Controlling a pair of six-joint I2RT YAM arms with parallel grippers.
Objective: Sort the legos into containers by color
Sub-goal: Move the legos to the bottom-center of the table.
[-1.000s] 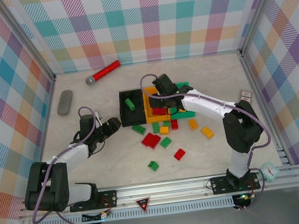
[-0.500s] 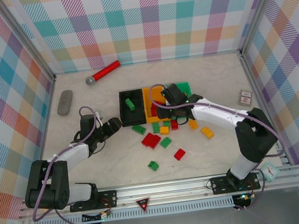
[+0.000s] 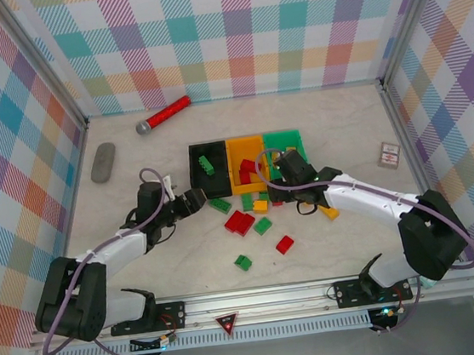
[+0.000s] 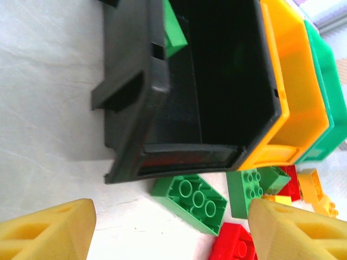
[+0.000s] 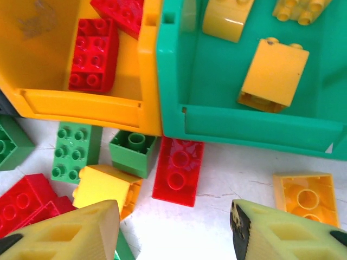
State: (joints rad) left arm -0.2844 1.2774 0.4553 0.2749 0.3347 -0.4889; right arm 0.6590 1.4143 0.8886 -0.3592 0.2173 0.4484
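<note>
Left gripper [image 4: 173, 230] is spread wide open with nothing in it, nosed in low at the near wall of the black bin [image 4: 135, 97]. A flat green brick [image 4: 192, 201] lies on the table between its yellow fingers, just beside the bin's front. One green piece [image 4: 174, 30] sits inside the black bin at the far end.

Right gripper [image 5: 173, 222] is wide open and empty too, hanging over the front edges of the orange bin [image 5: 81, 103] and green bin [image 5: 255, 127]. A red two-stud brick [image 5: 178, 170] lies between its fingers, right up against the green bin's front. A small green cube [image 5: 133, 153] and a yellow brick [image 5: 105, 187] crowd it on one side, and a yellow-orange brick [image 5: 304, 196] sits on the other.

The orange bin holds red bricks [image 5: 93, 54], the green one yellow pieces [image 5: 274, 73].

A big red block [image 3: 240, 222] and a lone green brick [image 3: 243, 262] sit nearer the bases. A microphone [image 3: 164, 114] and grey remote [image 3: 102, 161] lie well apart at the back left.

Both arms reach in low, elbows bent.
</note>
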